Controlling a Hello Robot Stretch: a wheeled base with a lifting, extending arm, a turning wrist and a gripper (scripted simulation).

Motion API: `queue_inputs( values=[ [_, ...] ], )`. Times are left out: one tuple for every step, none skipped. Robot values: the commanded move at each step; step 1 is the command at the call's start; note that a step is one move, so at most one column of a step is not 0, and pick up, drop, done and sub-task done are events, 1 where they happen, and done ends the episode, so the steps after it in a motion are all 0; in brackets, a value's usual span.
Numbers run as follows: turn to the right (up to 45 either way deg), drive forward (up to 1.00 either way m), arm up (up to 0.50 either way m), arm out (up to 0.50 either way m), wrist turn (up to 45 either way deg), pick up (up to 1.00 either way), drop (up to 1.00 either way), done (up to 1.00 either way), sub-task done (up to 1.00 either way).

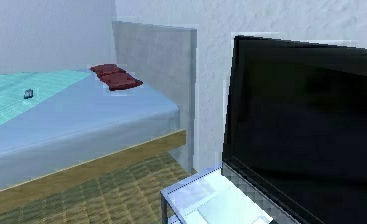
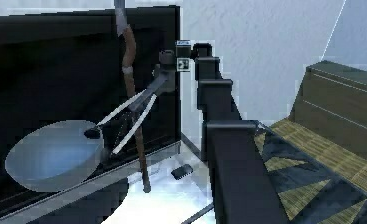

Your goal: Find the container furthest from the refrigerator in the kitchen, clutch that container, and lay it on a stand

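Container [image 2: 53,155] — grey, round, hanging at far end of jaws, clear of stand [image 2: 161,212], before dark television [image 2: 51,60]. Jaws holding it low, probably readying to lay it down; whether clenched or released, cannot tell.

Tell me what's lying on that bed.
On the bed lie a dark red cushion-like thing near the headboard and a small dark object. The blue cover hides anything beneath it; the bed's left end runs out of the picture.

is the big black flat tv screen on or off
Off, it seems: the big black flat tv screen is dark all over, no picture.
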Motion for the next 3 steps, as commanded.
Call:
queue_inputs(
  values=[
    [0.0,0.00,0.00,0.00,0.0,0.00,1.00,0.00,0.00],
    [0.0,0.00,0.00,-0.10,0.0,0.00,0.00,0.00,0.00],
    [0.0,0.00,0.00,-0.26,0.0,0.00,0.00,0.00,0.00]
  ],
)
